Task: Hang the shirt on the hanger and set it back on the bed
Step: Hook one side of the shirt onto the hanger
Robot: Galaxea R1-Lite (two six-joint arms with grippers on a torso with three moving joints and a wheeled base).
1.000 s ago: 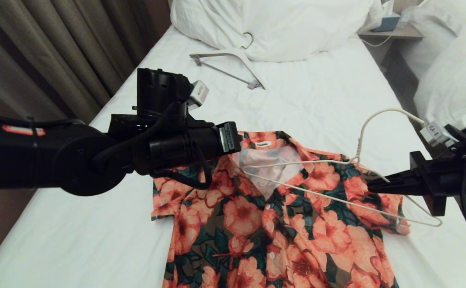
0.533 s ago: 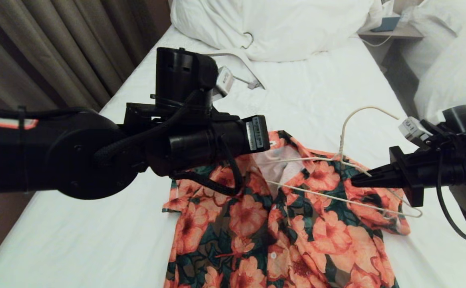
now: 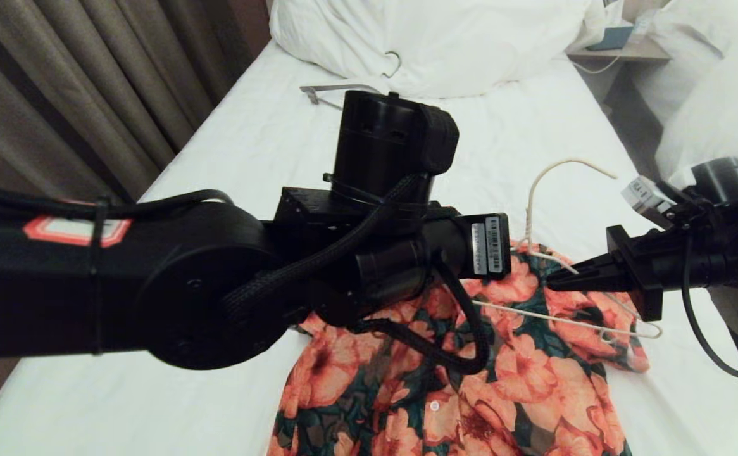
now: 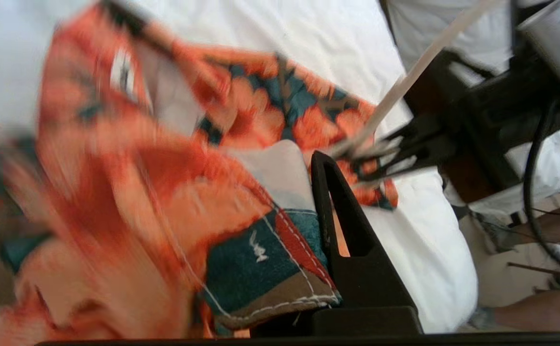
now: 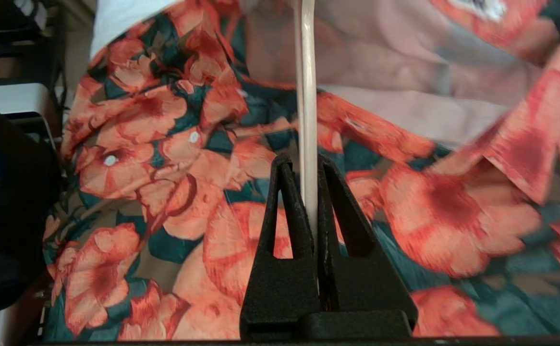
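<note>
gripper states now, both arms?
Left gripper: shut on the shirt, pinching its edge.
Right gripper: shut on the hanger, over the shirt.

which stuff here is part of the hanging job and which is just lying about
In use:
- shirt, edge pinched in the left hand
- thin hanger, clamped in the right hand
- bed

Lying about:
- thicker hanger near the duvet
- curtain
</note>
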